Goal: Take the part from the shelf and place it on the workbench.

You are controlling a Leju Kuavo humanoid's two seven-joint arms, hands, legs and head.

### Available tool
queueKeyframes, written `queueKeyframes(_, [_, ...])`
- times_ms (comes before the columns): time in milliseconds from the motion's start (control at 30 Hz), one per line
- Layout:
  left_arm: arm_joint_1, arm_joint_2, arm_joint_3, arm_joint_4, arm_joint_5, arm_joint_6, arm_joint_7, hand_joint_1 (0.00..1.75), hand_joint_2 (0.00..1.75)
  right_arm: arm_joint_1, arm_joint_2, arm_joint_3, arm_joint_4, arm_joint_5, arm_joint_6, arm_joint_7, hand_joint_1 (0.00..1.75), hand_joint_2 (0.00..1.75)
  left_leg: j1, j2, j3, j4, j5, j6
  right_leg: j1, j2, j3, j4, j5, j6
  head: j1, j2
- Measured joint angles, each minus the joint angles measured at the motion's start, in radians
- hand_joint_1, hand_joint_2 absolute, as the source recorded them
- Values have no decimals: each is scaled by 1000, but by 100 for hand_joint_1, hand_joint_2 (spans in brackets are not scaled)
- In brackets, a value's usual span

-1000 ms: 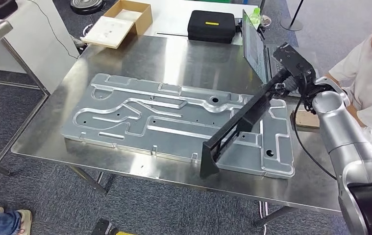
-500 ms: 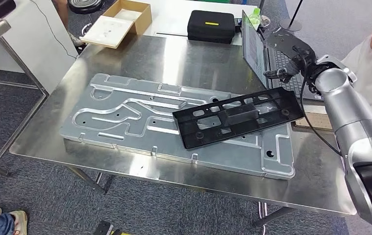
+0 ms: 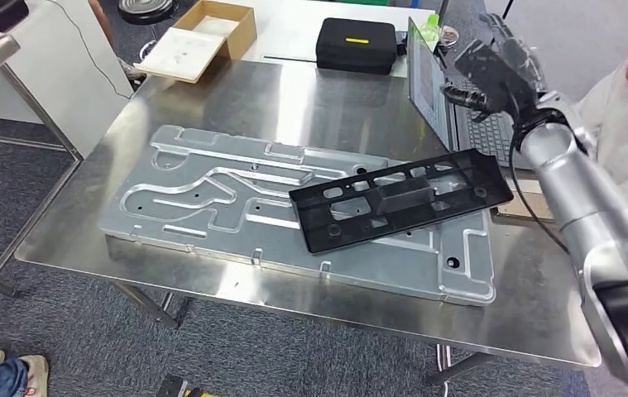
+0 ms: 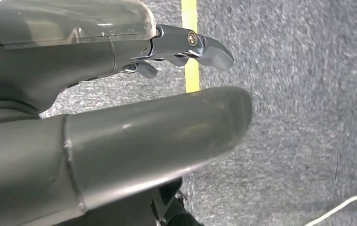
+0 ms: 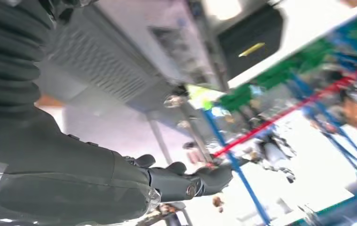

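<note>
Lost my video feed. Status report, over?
Right hand empty, raised over the laptop. Left hand empty, hanging over carpet. Black part flat on the metal plate on the workbench. Nothing in the way.

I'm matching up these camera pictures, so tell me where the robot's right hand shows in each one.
Head view: right hand at upper right, raised over the laptop, holding nothing.
Right wrist view: right hand comes in low from the left edge, fingers reaching forward.
Left wrist view: the left hand over grey carpet.
Shared landmark: the black case with a yellow stripe, also in the right wrist view.
</note>
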Motion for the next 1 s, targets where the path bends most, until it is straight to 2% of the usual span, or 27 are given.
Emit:
queueKeyframes(67, [0, -2, 0, 0, -2, 1, -3, 0, 0, 72, 4, -37, -97, 2, -25, -22, 0, 0, 2, 1, -15, 38, -31, -10, -4, 0, 3, -4, 2, -13, -1, 0])
queueKeyframes(167, [2, -3, 1, 0, -9, 4, -7, 0, 0, 209, 26, -100, -272, 20, -75, -138, 0, 0, 5, 2, -91, 208, -117, -19, -1, -3, 6, -5, -1, -24, -1, 0])
queueKeyframes(200, [4, -3, 1, 0, -13, 5, -9, 0, 0, 279, 41, -128, -354, 50, -104, -186, 0, 0, 6, 2, -110, 250, -128, -20, 1, -5, 8, -5, -3, -26, -1, 0])
queueKeyframes(233, [7, -3, 1, 0, -17, 6, -11, 0, 0, 354, 58, -150, -443, 98, -137, -223, 0, 0, 6, 2, -113, 259, -121, -21, 3, -6, 10, -5, -5, -28, -1, 0])
queueKeyframes(267, [7, -3, 1, 0, -21, 6, -12, 0, 0, 426, 77, -164, -530, 160, -172, -247, 0, 0, 5, 2, -99, 229, -96, -19, 4, -6, 13, -4, -7, -29, -1, 0])
queueKeyframes(333, [4, -2, 1, 0, -29, 6, -13, 0, 0, 541, 108, -170, -670, 298, -247, -267, 0, 0, 2, 6, -38, 102, -33, -9, 6, -7, 17, -3, -11, -26, -1, 0])
queueKeyframes(400, [-2, -2, 1, 0, -37, 5, -12, 0, 0, 616, 129, -175, -768, 411, -319, -271, 0, 0, -3, 12, 3, 12, -8, 1, 10, -11, 18, -2, -15, -20, -1, 0])
queueKeyframes(500, [-6, -2, -1, 0, -47, 2, -10, 0, 0, 690, 151, -181, -866, 490, -378, -273, 0, 0, -4, 6, 12, -11, -4, 12, 9, -18, 20, -3, -17, -6, -1, 0])
queueKeyframes(533, [-6, -2, -2, 0, -51, 2, -9, 0, 0, 706, 157, -182, -890, 503, -389, -274, 0, 0, -1, 2, 15, -16, 0, 18, 8, -17, 17, 7, -26, -2, -1, 0])
queueKeyframes(600, [-9, -2, -4, 0, -59, -1, -5, 0, 0, 730, 164, -185, -929, 521, -407, -276, 0, 0, 3, -4, 19, -25, 8, 28, 6, -11, -14, 82, -77, 5, 0, 0])
queueKeyframes(667, [-11, -2, -8, 0, -66, -3, -1, 0, 0, 754, 166, -189, -957, 532, -418, -277, 0, 0, 2, -14, 18, -25, 9, 31, 5, -6, -72, 210, -138, 10, 0, 0])
queueKeyframes(700, [-10, -2, -9, 0, -70, -4, 0, 0, 0, 766, 167, -190, -969, 535, -421, -277, 0, 0, 2, -21, 18, -25, 9, 31, 3, -5, -92, 253, -150, 12, 0, 0])
queueKeyframes(733, [-10, -2, -11, 0, -73, -5, 2, 0, 0, 776, 169, -190, -981, 538, -423, -277, 0, 0, 2, -28, 17, -24, 9, 30, 2, -4, -95, 260, -142, 12, 0, 0])
queueKeyframes(767, [-9, -3, -13, 0, -74, -5, 4, 0, 0, 784, 170, -190, -992, 540, -424, -277, 0, 0, 2, -37, 17, -22, 9, 30, 1, -1, -76, 226, -116, 11, 0, 0])
queueKeyframes(800, [-10, -3, -14, 0, -74, -5, 5, 0, 0, 788, 171, -190, -1003, 542, -425, -277, 0, 0, 2, -45, 17, -19, 9, 29, 0, 11, -42, 162, -82, 9, 0, 0])
queueKeyframes(867, [-12, -5, -17, 0, -74, -5, 5, 0, 0, 793, 173, -190, -1021, 543, -427, -277, 0, 0, 0, -62, 13, -12, 8, 21, -1, 46, 23, 37, -39, 4, -1, 0])
queueKeyframes(900, [-13, -6, -18, 0, -75, -5, 6, 0, 0, 795, 174, -190, -1027, 545, -427, -276, 0, 0, 0, -69, 10, -10, 7, 16, -1, 57, 38, 7, -34, 2, -1, 0])
queueKeyframes(933, [-13, -7, -19, 0, -76, -5, 6, 0, 0, 798, 174, -190, -1033, 546, -428, -276, 0, 0, -1, -77, 8, -9, 8, 9, 1, 58, 42, -3, -35, 0, -1, 0])
queueKeyframes(1000, [-12, -7, -20, 0, -80, -5, 8, 0, 0, 802, 177, -190, -1044, 550, -428, -273, 0, 0, 2, -86, 2, -8, 9, -3, 0, 37, 45, -8, -30, -9, -1, 0])
